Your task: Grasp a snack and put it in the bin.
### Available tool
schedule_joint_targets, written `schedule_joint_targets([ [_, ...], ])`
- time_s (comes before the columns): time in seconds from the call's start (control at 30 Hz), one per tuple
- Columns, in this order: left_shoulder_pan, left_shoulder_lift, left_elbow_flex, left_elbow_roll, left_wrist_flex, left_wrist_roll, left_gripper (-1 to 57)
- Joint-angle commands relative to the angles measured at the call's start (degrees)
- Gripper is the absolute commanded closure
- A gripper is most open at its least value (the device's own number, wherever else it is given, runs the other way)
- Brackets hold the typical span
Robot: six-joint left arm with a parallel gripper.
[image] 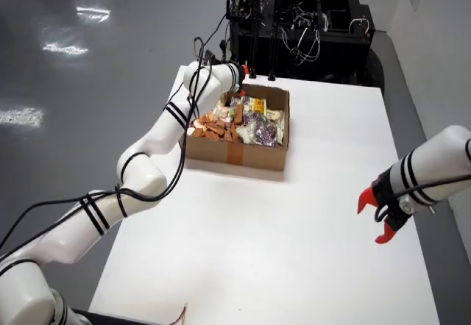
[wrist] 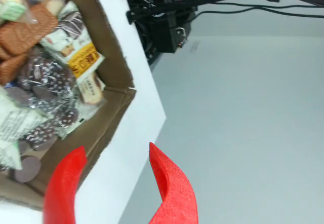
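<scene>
No words or numbers can be read in either picture. In the view that rides on the gripper, a yellow snack packet (wrist: 83,59) in the upper left of the frame has dark marks on it, and a pale packet (wrist: 91,88) just below it has small dark print too, but both are too blurry to make out. In the view from above, the packets in the cardboard box (image: 237,151) near the top middle of the frame are too small to show any letters.
</scene>
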Motion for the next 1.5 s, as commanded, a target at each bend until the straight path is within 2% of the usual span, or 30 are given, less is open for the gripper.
schedule_joint_targets([
  [0.03, -0.94, -0.05, -1.46, 1.4, 5.7, -0.65, 31.8],
  [0.2, -2.31, -0.05, -2.49, 2.32, 11.49, -0.52, 37.7],
  [0.4, -4.14, -0.35, -4.29, 2.74, 17.3, -0.09, 40.9],
  [0.67, -7.81, -3.52, -2.58, 3.34, 22.08, 1.55, 45.1],
  [0.97, -12.69, -14.94, 12.95, 4.8, 23.46, 1.19, 48.1],
  [1.5, -21.44, -34.36, 45.31, 4.34, 23.11, -2.17, 53.7],
])
